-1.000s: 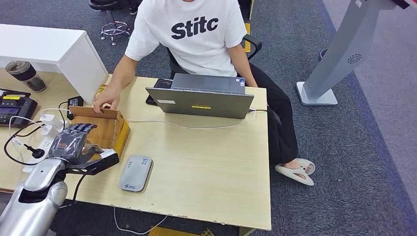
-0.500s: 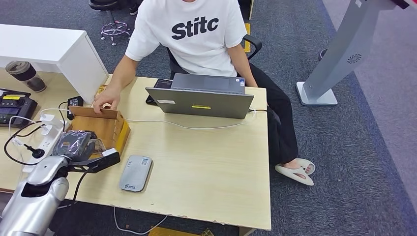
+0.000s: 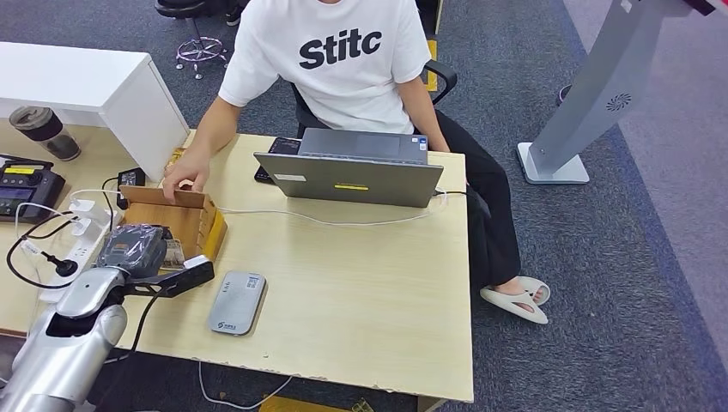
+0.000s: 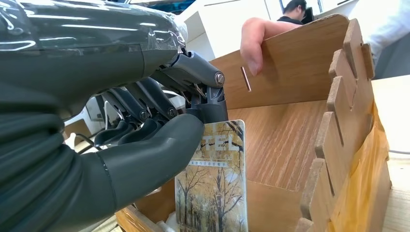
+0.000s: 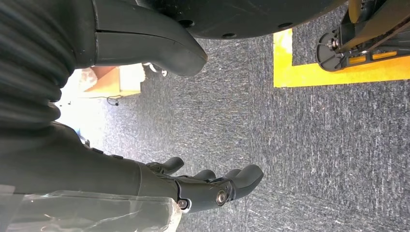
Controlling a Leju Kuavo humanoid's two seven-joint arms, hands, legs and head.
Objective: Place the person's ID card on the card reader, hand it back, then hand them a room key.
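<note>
The left hand (image 3: pixel 136 249) is inside the wooden box (image 3: pixel 191 225) at the desk's (image 3: pixel 360 300) left end. In the left wrist view the thumb and fingers (image 4: pixel 145 116) pinch the top edge of a room key (image 4: pixel 215 186), a card printed with autumn trees and the partly hidden letters "TEL". The card stands upright in the box, its lower part level with the box floor; whether it touches the floor cannot be told. The box has slotted dividers along one wall.

A person (image 3: pixel 335 60) sits at the far side of the desk. One of the person's hands (image 3: pixel 185 176) rests on the box's far wall.

The card reader (image 3: pixel 238 301), a flat grey unit, lies on the desk just beside the box, on the robot's side. Nothing lies on it. An open laptop (image 3: pixel 352 167) sits in front of the person, with a white cable running from it across the desk.

The right hand (image 5: pixel 208 186) hangs over grey carpet, fingers loosely apart, holding nothing.
</note>
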